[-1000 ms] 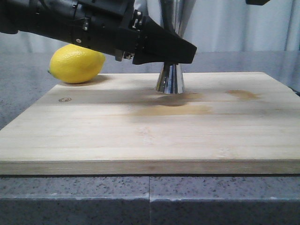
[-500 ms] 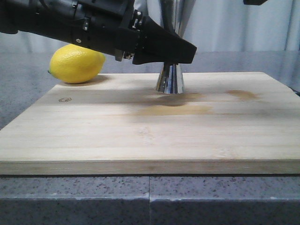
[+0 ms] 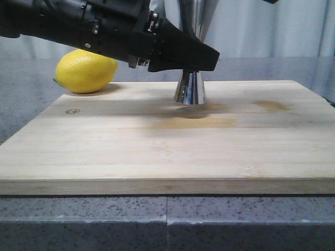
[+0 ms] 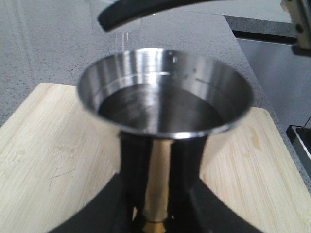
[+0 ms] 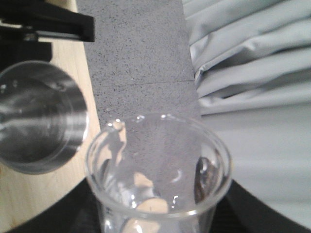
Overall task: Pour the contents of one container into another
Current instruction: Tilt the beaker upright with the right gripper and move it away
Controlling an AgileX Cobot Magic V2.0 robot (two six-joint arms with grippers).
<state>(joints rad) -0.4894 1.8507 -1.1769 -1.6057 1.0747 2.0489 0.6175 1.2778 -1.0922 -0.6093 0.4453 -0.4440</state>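
The wooden board (image 3: pixel 172 141) carries the steel jigger (image 3: pixel 190 88), clamped at its waist by the left gripper (image 3: pixel 194 58). Its cup (image 4: pixel 165 104) holds liquid, so pouring looks largely done. The glass beaker (image 5: pixel 158 167), gripped by the right gripper (image 5: pixel 160 228) beside the cup, seems nearly empty and awaits setting down

Low front view across board (image 3: pixel 167 151), wrist views close above jigger (image 4: pixel 165 104).

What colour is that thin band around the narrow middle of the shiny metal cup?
Gold, on the steel jigger; the band shows best in the left wrist view.
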